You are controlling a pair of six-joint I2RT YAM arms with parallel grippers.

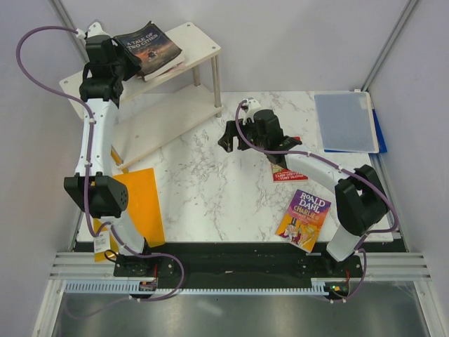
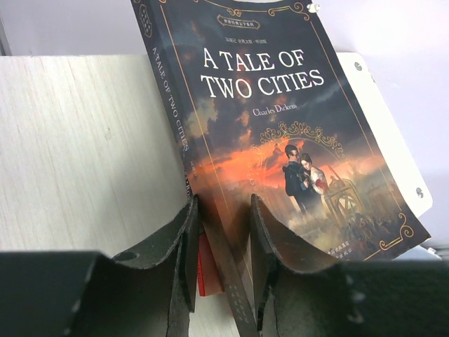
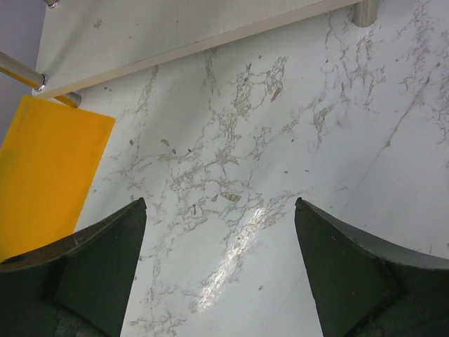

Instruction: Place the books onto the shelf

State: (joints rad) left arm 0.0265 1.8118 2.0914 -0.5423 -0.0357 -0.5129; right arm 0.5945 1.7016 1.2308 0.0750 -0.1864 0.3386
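The left claw (image 2: 224, 263) is closed narrow on the near corner of the Two Cities book (image 2: 280, 126), one finger (image 2: 184, 253) against the spine side and the other on the cover side. The book lies face up on the top board of the shelf (image 2: 84, 140), tilted a little, its far corner reaching past the board's edge. A red edge (image 2: 205, 275) shows under it between the fingers; what it belongs to cannot be told. From the top view, the book (image 1: 149, 46) sits at the middle of the top board (image 1: 196, 41), with a pale edge of something else showing beneath it, and the left claw (image 1: 121, 64) is at its left side.

The right claw (image 3: 221, 270) is spread wide and holds nothing, hanging over the bare marble surface (image 3: 280, 140) just in front of the shelf's lower board. In the top view, it (image 1: 231, 137) is near the shelf's right legs.

The Dahl book (image 1: 304, 220) lies face up on the surface near the right arm's base. A red book (image 1: 289, 174) lies partly hidden under that arm. An orange sheet (image 1: 140, 200) lies at the surface's left edge, and a blue-grey folder (image 1: 345, 121) at the far right corner.
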